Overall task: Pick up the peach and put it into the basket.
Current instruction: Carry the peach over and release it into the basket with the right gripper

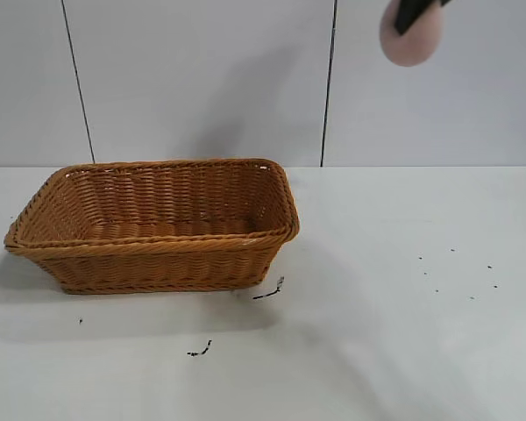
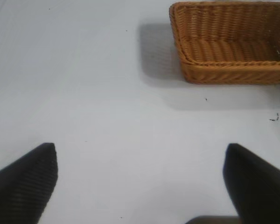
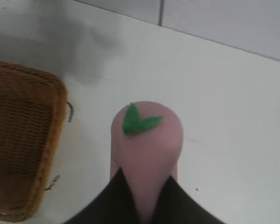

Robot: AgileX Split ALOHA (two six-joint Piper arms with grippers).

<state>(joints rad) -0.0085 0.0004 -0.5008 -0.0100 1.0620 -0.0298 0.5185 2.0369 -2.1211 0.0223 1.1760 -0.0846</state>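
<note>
Peach [image 1: 409,39]: a small, matte, pale pink rounded lump, topped with two green leaves in the right wrist view, is held high in the air at the upper right, well above the tabletop [image 1: 403,333] and well to the right of the basket [image 1: 153,230]. It is pinched between the black jaws of the right gripper [image 3: 144,196], which are closed on its sides; the height is judged to give clearance over the rim during the carry to the left. Basket: a large rectangular container of orange-brown woven wicker, with flaring sides and a thick braided rim, is set on the left of the tabletop with its interior showing nothing inside. Tabletop: a flat white matte surface, marked by a few small dark specks [image 1: 267,292] near the basket's right corner. Left gripper [image 2: 140,179]: its dark textured jaws are spread wide over bare tabletop, holding nothing, apart from the basket; it is judged idle. The drop is judged not yet possible, as the peach is not above the basket.
</note>
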